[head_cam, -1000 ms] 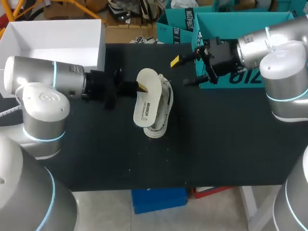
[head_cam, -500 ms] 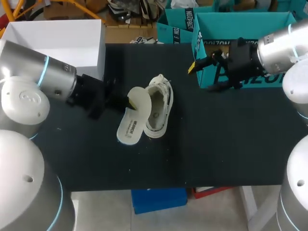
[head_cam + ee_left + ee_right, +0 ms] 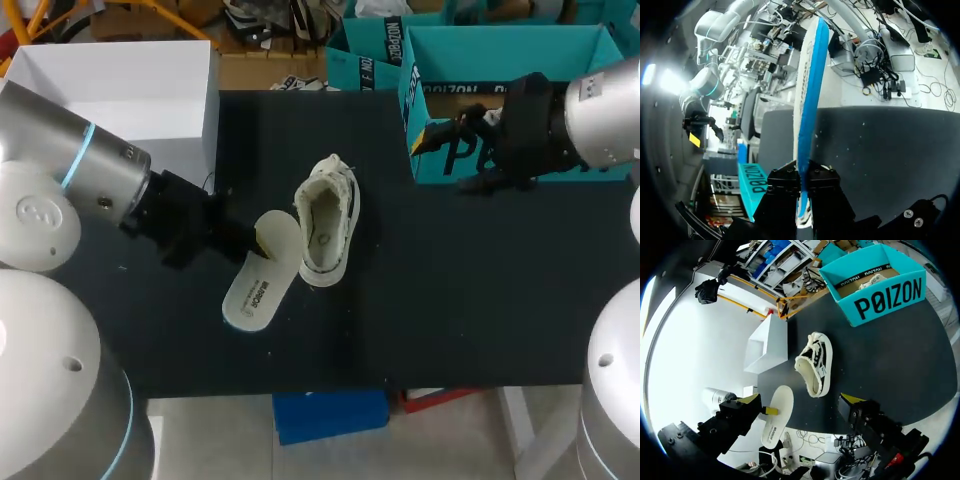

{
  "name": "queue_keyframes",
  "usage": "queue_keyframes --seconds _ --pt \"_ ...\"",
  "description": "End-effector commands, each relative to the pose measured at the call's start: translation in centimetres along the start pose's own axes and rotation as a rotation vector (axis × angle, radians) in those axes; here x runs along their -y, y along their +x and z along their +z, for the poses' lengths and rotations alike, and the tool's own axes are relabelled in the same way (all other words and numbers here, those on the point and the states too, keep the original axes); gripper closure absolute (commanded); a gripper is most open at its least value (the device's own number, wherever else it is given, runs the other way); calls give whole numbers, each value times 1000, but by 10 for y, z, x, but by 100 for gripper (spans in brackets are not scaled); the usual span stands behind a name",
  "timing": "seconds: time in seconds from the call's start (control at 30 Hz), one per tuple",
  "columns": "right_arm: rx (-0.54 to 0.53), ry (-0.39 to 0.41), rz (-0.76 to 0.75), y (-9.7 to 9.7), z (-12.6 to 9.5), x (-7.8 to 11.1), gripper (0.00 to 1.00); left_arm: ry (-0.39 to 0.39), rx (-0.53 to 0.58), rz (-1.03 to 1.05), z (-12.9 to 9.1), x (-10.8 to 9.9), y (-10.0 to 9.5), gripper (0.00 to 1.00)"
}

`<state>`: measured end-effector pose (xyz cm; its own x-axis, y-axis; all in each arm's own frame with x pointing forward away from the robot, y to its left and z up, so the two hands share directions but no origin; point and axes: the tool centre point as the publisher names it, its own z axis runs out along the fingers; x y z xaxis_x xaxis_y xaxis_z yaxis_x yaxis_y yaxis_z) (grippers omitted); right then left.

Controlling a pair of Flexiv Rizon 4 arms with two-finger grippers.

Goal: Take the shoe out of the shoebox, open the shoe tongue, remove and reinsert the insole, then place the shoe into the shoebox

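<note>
A white low-top shoe (image 3: pixel 326 230) lies on the black table (image 3: pixel 450 300), opening up, near the middle. Its insole (image 3: pixel 256 275) is out of the shoe, just left of it, printed side up. My left gripper (image 3: pixel 256 243) is shut on the insole's far end. In the left wrist view the insole (image 3: pixel 809 90) stands edge-on from the gripper (image 3: pixel 801 179), its underside blue. My right gripper (image 3: pixel 445 160) hangs open and empty in front of the teal shoebox (image 3: pixel 500 60). The right wrist view shows the shoe (image 3: pixel 815 367) and insole (image 3: pixel 776 416) ahead of that gripper (image 3: pixel 800 400).
An open white box (image 3: pixel 120 85) stands at the back left of the table. The teal shoebox (image 3: pixel 875 282) at the back right holds brown paper and has a second teal box (image 3: pixel 365 50) beside it.
My left gripper has drawn the insole off the shoe, to the left and toward the table's front. My right gripper has pulled back to the right, toward the teal shoebox.
</note>
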<state>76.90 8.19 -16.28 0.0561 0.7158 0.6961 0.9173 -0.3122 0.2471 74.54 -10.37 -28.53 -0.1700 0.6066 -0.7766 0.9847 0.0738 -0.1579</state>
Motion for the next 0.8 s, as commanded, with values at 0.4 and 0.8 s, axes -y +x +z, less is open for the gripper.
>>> queue_keyframes --seconds 0.4,0.8 --pt "17 -18 2 3 -22 9 0 92 -33 64 35 -21 10 100" --pt "17 -18 2 3 -22 9 0 105 -90 47 64 -51 5 100"
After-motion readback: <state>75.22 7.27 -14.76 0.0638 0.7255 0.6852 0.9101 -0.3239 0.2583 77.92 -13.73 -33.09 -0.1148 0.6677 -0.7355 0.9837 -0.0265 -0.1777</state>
